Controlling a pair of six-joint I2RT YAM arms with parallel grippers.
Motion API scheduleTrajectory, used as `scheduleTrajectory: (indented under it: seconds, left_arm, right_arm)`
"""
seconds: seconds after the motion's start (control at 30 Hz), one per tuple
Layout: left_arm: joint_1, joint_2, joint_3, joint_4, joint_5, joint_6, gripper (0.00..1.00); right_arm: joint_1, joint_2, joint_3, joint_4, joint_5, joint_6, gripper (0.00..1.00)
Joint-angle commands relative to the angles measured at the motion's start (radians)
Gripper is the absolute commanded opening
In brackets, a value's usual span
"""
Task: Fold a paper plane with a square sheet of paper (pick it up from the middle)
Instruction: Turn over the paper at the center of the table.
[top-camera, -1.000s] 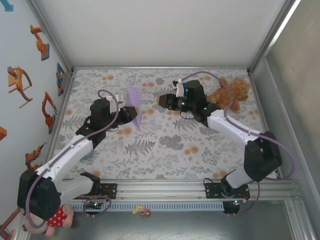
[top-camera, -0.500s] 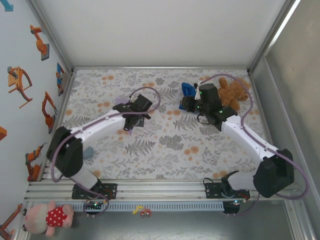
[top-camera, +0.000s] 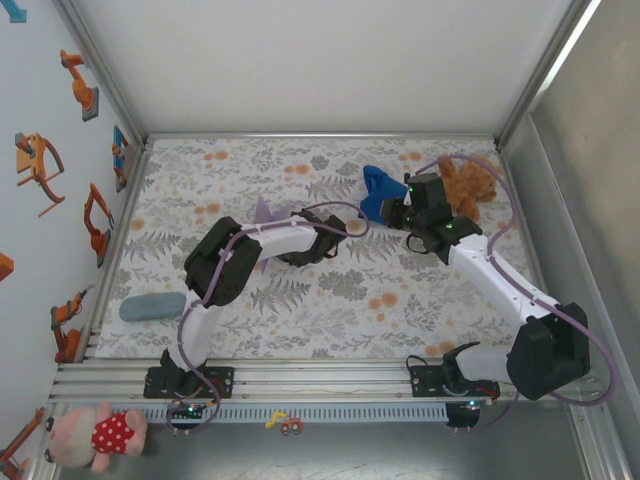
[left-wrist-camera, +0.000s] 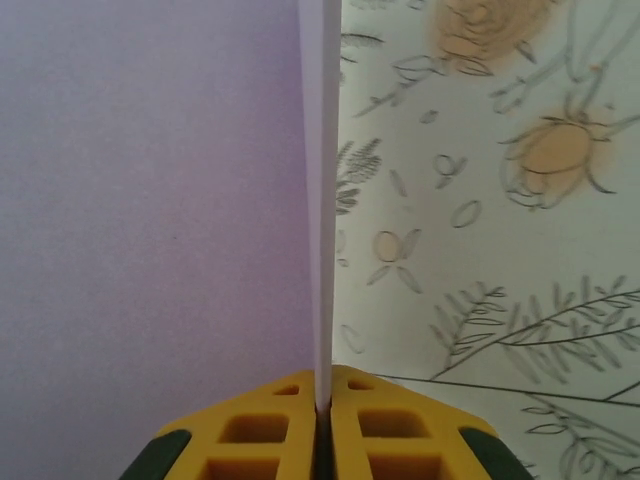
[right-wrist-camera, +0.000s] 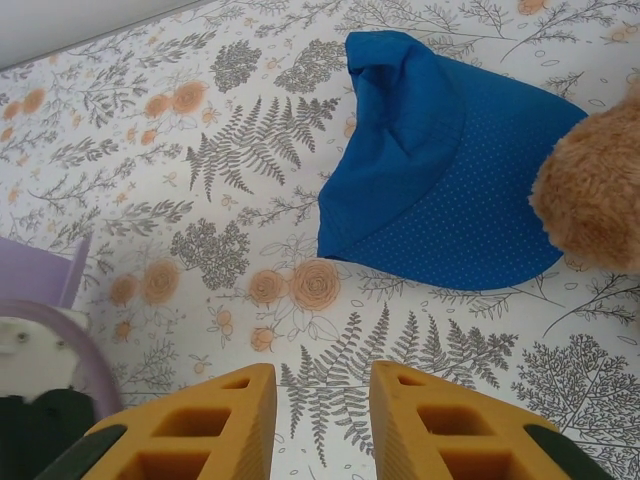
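the paper (left-wrist-camera: 150, 220) was a plain lavender sheet, smooth and unmarked on the face i could see, and it stood on edge rather than lying flat. in the left wrist view its edge ran as a thin pale line straight up from the left gripper (left-wrist-camera: 322, 405). the yellow fingers (left-wrist-camera: 260, 440) were pressed together on it, with the broad purple face to one side and the flowered table (left-wrist-camera: 500, 250) to the other.

from above, a small purple peak of it poked up just behind the left arm (top-camera: 275, 238), near the middle of the table and to the left of the cloth (right-wrist-camera: 440, 170).

the right wrist view showed the right gripper (right-wrist-camera: 322, 380) standing partly open over the table print. the blue cloth lay rumpled just ahead of it, the teddy (right-wrist-camera: 595, 190) overlapped the cloth's right side, and a corner of the paper sat at the left edge.

the top view added a grey-blue pad (top-camera: 152, 306) near the table's left edge and a pink toy (top-camera: 95, 435) off the table at the near left corner.

i counted one paper, one cloth, one teddy, one pad, one pink toy and two arms.
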Motion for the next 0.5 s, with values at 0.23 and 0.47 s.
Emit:
scheduleTrajectory:
  seconds: [0.23, 0.47]
  left_arm:
    - [-0.017, 0.072, 0.045, -0.032, -0.004, -0.034, 0.17]
    - [-0.022, 0.044, 0.020, 0.053, 0.100, -0.020, 0.22]
  right_arm:
    - [-0.011, 0.010, -0.006, -0.014, 0.005, 0.022, 0.29]
    - [-0.010, 0.025, -0.005, -0.008, -0.013, 0.034, 0.29]
